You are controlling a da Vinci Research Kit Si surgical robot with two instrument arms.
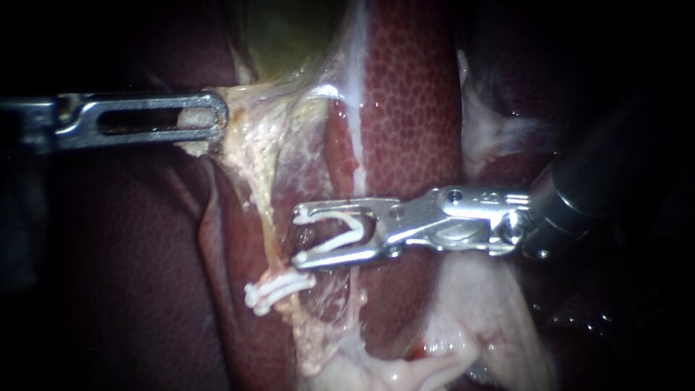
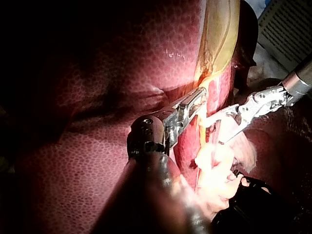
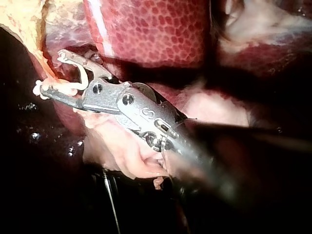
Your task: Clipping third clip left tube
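Nearest to the endoscope is my right instrument [image 1: 297, 237]. Its dark shaft enters from the right and ends in a bright metal head. Its two jaws stand wide apart, and each one lies against a leg of the open white clip [image 1: 326, 246] between them, so they hold this clip from two sides. The right wrist view shows the same: the clip [image 3: 84, 78] is spread in a V inside the jaws of this instrument [image 3: 51, 72].

The liver [image 1: 413, 108] is the largest thing, a dark red mottled mass behind both instruments. At the top of the endoscope view lies the greenish-yellow gallbladder [image 1: 289, 29]. From its lower end a sheet of pale tissue [image 1: 253, 145] stretches downward.

My left instrument [image 1: 210, 116] comes in from the left. Its slotted jaws are pressed together on the upper edge of this pale tissue, just beside the gallbladder. In the left wrist view the same jaws [image 2: 200, 95] pinch the tissue under the yellow gallbladder [image 2: 219, 29].

The tube [image 1: 266, 206] runs down along the pale tissue, from below the left instrument to the closed white clips [image 1: 275, 289], which sit across it close together. The open white clip is just above these closed clips, with the jaw tips at the tube. I cannot tell if the tube lies fully between its legs.
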